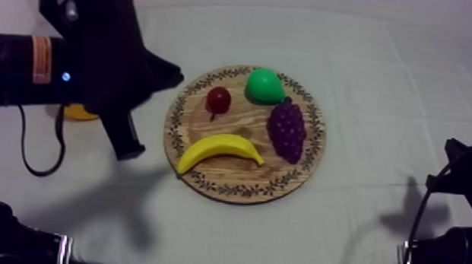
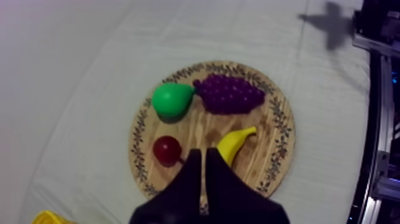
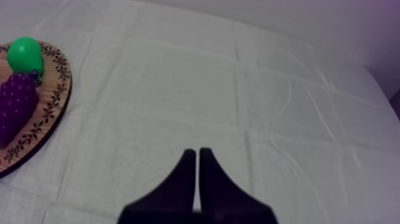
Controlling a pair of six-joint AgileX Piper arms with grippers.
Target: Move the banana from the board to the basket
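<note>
The yellow banana (image 1: pixel 219 150) lies curved on the near part of the round wooden board (image 1: pixel 242 189). My left gripper (image 1: pixel 131 146) hangs over the cloth just left of the board, a short way from the banana's left end. In the left wrist view its fingers (image 2: pixel 202 159) lie together as a narrow wedge, shut on nothing, above the board's edge between the small red fruit (image 2: pixel 167 149) and the banana (image 2: pixel 235 143). My right gripper (image 3: pixel 197 156) is shut over bare cloth, well right of the board (image 3: pixel 53 107). The yellow basket (image 1: pixel 80 113) peeks out from behind my left arm.
Also on the board are a green pear (image 1: pixel 264 86), purple grapes (image 1: pixel 287 128) and the small red fruit (image 1: pixel 218 100). My right arm (image 1: pixel 451 242) rests low at the table's right side. Bare cloth lies in front of and to the right of the board.
</note>
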